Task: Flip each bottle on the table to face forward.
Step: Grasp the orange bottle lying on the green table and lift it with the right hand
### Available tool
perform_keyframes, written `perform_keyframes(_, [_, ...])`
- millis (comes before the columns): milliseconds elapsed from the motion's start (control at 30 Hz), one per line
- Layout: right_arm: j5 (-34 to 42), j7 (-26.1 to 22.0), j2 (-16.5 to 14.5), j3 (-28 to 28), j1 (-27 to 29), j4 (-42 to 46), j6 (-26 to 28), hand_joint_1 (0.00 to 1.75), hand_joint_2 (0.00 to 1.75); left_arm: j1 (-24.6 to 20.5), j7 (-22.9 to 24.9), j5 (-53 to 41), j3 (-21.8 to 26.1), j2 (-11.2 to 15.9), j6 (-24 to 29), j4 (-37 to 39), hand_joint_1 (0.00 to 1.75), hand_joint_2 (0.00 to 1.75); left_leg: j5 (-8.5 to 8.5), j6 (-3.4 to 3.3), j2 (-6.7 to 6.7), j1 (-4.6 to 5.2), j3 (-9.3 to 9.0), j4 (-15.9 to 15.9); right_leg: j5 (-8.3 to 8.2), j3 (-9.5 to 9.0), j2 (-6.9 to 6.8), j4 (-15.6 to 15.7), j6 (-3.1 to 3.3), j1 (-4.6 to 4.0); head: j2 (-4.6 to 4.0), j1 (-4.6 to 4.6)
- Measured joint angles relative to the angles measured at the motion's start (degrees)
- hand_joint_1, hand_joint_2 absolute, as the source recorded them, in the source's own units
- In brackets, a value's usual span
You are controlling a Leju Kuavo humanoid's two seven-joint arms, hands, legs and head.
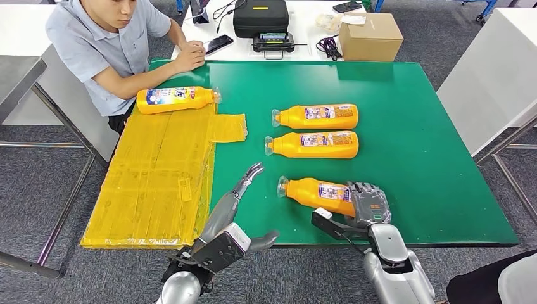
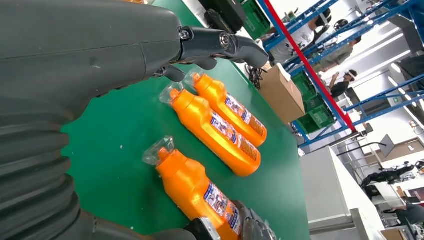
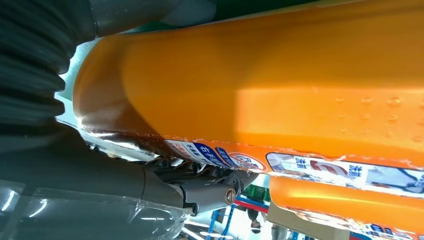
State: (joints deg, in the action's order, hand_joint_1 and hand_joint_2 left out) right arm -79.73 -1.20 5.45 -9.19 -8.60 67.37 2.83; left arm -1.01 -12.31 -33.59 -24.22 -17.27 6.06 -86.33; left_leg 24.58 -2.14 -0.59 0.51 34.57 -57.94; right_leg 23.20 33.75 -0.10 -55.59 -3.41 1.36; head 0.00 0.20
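Head view: right hand (image 1: 369, 204) grips nearest bottle (image 1: 315, 195) at its base. Left hand (image 1: 244, 190) released, beside its cap.

a: anything readable on those bottles?

b: nah. each orange bottle (image 1: 320, 116) has a blue-white-red label (image 1: 334, 192), but the print's too small and blurry. close up, the label (image 3: 345, 170) shows characters i can't make out.

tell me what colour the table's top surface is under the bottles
Green table surface, clearest in the head view.
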Motion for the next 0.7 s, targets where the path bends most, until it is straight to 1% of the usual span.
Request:
perform_keyframes(567, [0.11,-0.1,0.38,0.1,-0.17,-0.62,0.03,1.75,1.75,0.0,0.0,0.0,0.0,0.0,-0.01,0.0,0.0,1.75,0.0,0.0,0.0,0.0,-0.12,0.0,0.0,-0.11,0.0,0.0,0.0,0.0,0.0,-0.01])
perform_keyframes(700, [0.61,-0.79,0.4,0.2,-0.2,-0.79,0.19,1.75,1.75,-0.01,-0.04,0.0,0.0,0.0,-0.02,0.0,0.0,1.75,0.0,0.0,0.0,0.0,-0.13,0.0,0.0,-0.12,0.0,0.01,0.0,0.0,0.0,0.01])
